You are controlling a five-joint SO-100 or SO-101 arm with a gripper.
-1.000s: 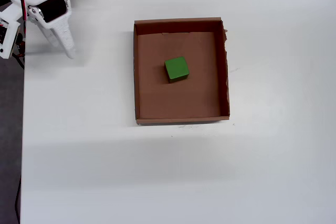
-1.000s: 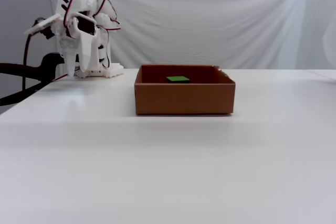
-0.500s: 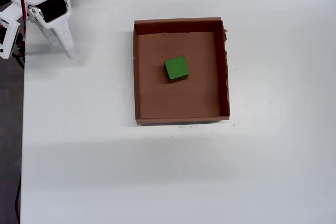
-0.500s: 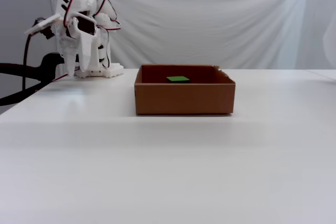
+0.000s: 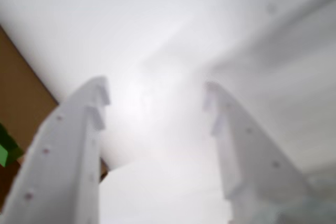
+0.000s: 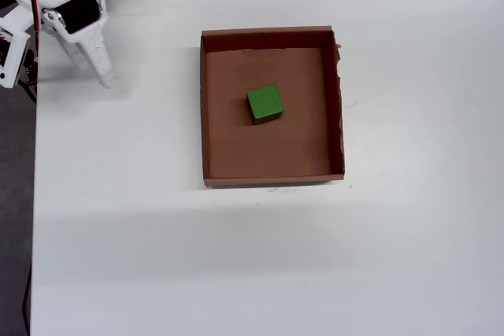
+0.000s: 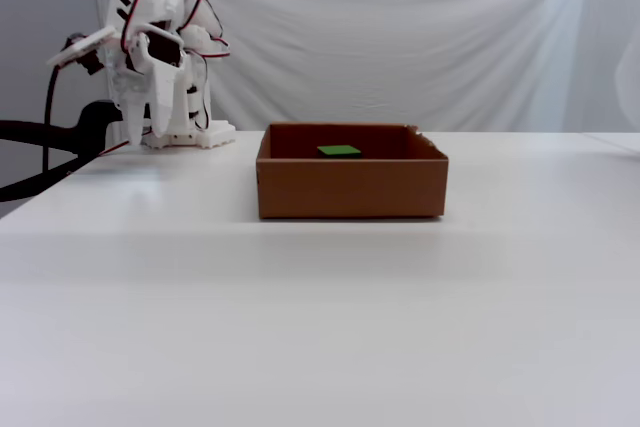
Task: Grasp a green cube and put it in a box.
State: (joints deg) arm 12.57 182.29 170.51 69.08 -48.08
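The green cube (image 6: 265,103) lies on the floor of the brown cardboard box (image 6: 272,176), slightly above the middle in the overhead view. In the fixed view only the cube's top (image 7: 339,151) shows over the box wall (image 7: 350,187). My white gripper (image 6: 102,76) hangs at the table's far left corner, well apart from the box, pointing down (image 7: 155,125). In the wrist view the gripper (image 5: 155,95) is open and empty, with the box (image 5: 21,98) and a bit of the cube (image 5: 6,148) at the left edge.
The arm's base (image 7: 190,132) stands at the back left of the white table. The table's left edge (image 6: 33,194) borders a dark floor. A white cloth (image 7: 400,37) hangs behind. A black curved object (image 7: 50,132) sits left of the arm.
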